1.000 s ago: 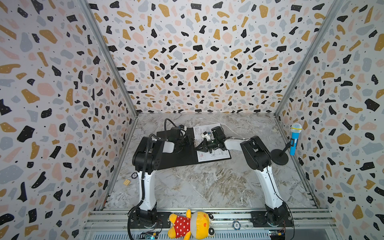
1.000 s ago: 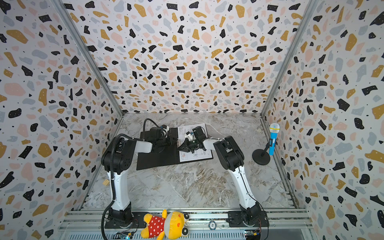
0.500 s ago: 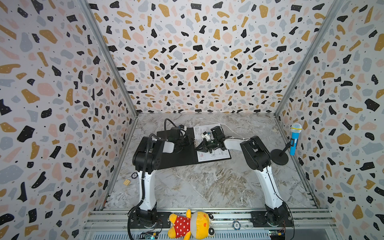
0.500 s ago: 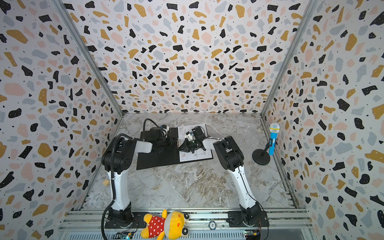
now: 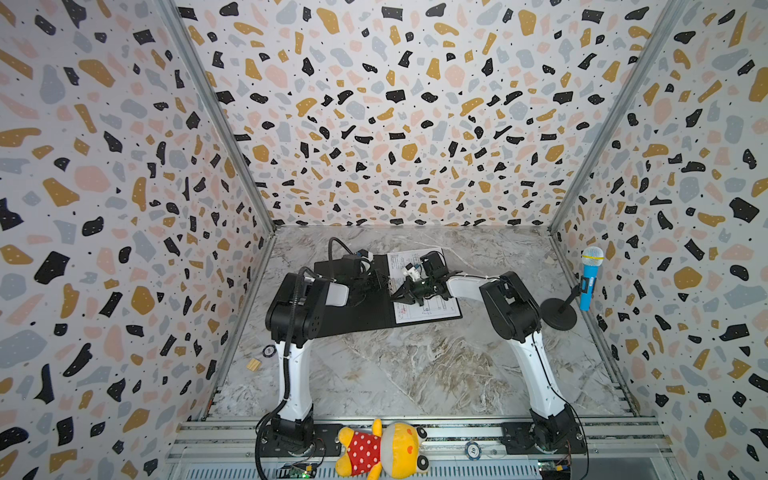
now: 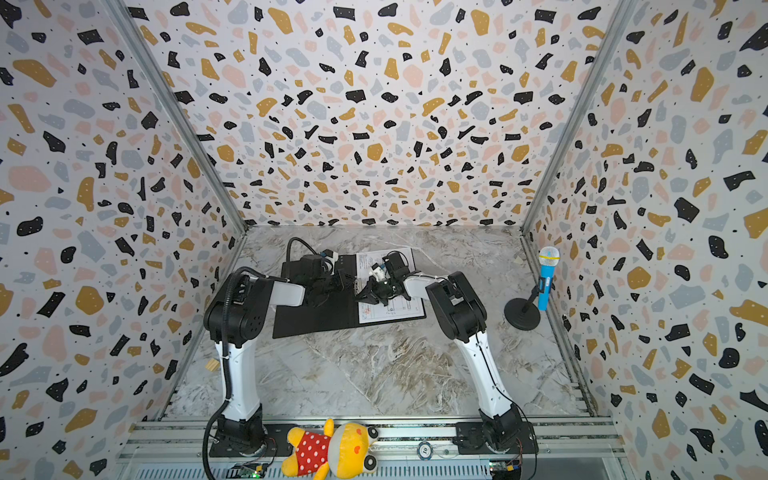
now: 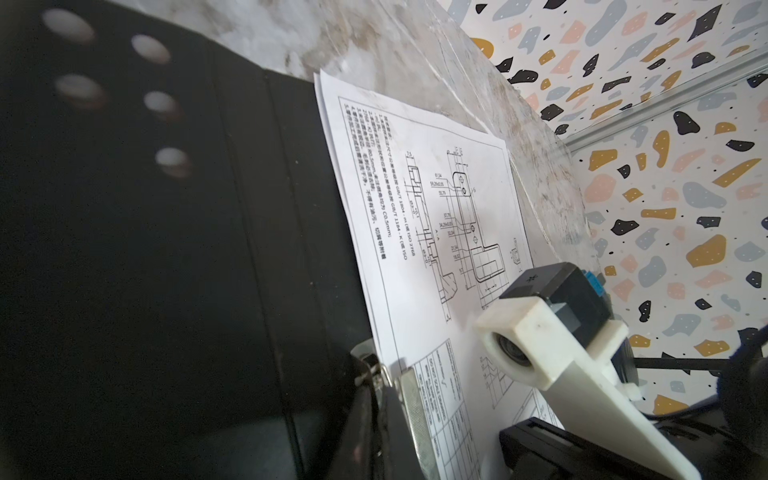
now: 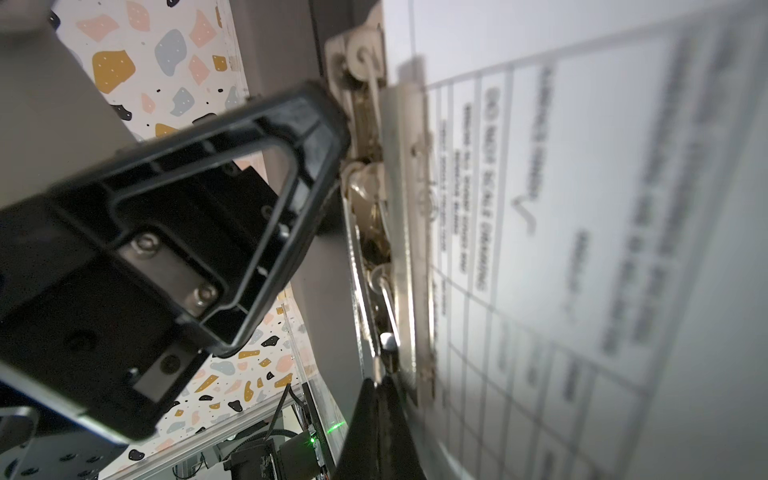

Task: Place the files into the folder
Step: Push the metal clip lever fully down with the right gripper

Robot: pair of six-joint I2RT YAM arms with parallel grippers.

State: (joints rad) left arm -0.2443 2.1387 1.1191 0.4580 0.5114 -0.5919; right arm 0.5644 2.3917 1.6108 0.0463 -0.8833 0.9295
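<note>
Near the left edge of the desk [image 5: 415,365], toward the front, lie a small round chip [image 5: 269,351] and a small wooden block [image 5: 253,365], just beside each other.

The folder [image 5: 353,320] lies open and flat in the far half of the desk, left of centre, black inside facing up. The left half of it is bare.

The left gripper [image 5: 379,284] reaches over that bare half to the spine. Its jaws are closed. In the right wrist view one of its black fingers [image 8: 316,124] touches the end of the metal clip [image 8: 409,216]. Whether it pinches any part of the clip I cannot tell.

The right gripper [image 5: 400,293] comes from the opposite side and meets the same clip. Its fingers [image 8: 374,419] are pressed together, with their tip against the clip's other end.

The files [image 5: 432,309] lie on the right half of the folder, stacked with a slight offset at the far corner. The sheet with line drawings is on top. The clip's flat bar lies over their spine-side edge.

A yellow plush toy [image 5: 382,451] in a red dotted shirt lies on the rail along the front edge, between the two arm bases.

A blue toy microphone [image 5: 589,278] on a black round stand sits at the right edge, well apart from the folder.
</note>
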